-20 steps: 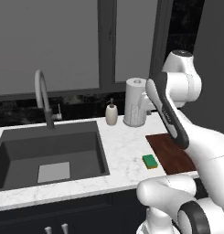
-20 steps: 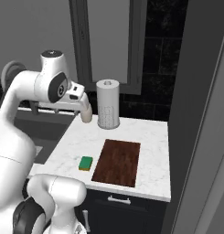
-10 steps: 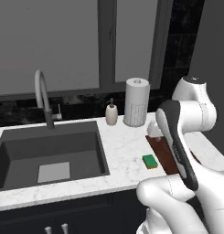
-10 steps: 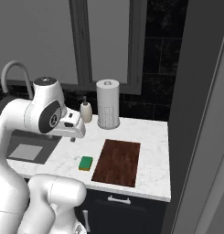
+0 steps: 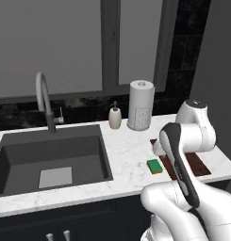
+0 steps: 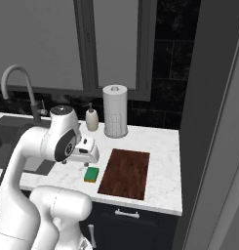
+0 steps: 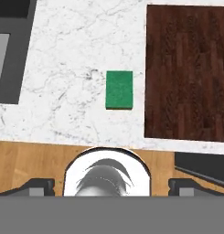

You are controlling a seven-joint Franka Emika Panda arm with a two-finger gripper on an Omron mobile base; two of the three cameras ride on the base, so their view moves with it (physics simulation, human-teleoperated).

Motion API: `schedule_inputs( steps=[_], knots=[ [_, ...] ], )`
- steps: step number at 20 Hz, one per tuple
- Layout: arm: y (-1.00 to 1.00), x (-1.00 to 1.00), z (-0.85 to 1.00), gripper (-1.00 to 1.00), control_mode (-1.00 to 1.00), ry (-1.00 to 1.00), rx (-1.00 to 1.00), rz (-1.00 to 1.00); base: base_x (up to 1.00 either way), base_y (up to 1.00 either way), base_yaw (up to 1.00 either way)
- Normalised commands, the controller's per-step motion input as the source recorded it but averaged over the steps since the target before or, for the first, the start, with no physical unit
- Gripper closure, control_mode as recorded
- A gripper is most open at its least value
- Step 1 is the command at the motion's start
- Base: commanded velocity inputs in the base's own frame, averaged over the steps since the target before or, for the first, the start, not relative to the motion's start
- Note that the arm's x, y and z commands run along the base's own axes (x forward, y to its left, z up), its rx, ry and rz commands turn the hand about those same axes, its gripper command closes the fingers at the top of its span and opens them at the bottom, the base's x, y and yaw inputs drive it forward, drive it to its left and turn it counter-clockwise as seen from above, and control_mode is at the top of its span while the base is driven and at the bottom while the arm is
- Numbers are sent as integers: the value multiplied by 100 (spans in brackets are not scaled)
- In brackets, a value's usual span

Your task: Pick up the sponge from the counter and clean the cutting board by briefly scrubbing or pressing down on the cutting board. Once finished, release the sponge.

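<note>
Sponge [image 7: 119,89] showing bright green top at centre of hand view; yellow layer peeking at its edge in left base view, right of centre. Cutting board [image 6: 125,173] showing dark reddish-brown, streaked wood grain, lower centre of right base view. Counter [image 7: 67,68] showing white marble, faint grey veins. Sink basin [image 5: 51,157] showing dark grey, left of frame. Paper towel roll [image 5: 140,105] showing white, faint dotted pattern. Soap bottle [image 5: 115,116] showing cream.
</note>
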Motion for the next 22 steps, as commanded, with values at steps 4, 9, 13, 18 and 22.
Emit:
schedule_inputs(
  steps=[4,9,13,18,22],
  knots=[
    [0,53,-57,-100,-100,0,0,0,0,0,0],
    [-1,56,-51,-100,-100,0,0,1,0,0,0],
    [-7,37,-37,-100,-100,8,0,4,0,0,0],
    [0,32,-26,-100,-100,4,0,0,0,0,0],
    [0,32,-28,-100,-100,1,0,0,0,0,0]
  ],
)
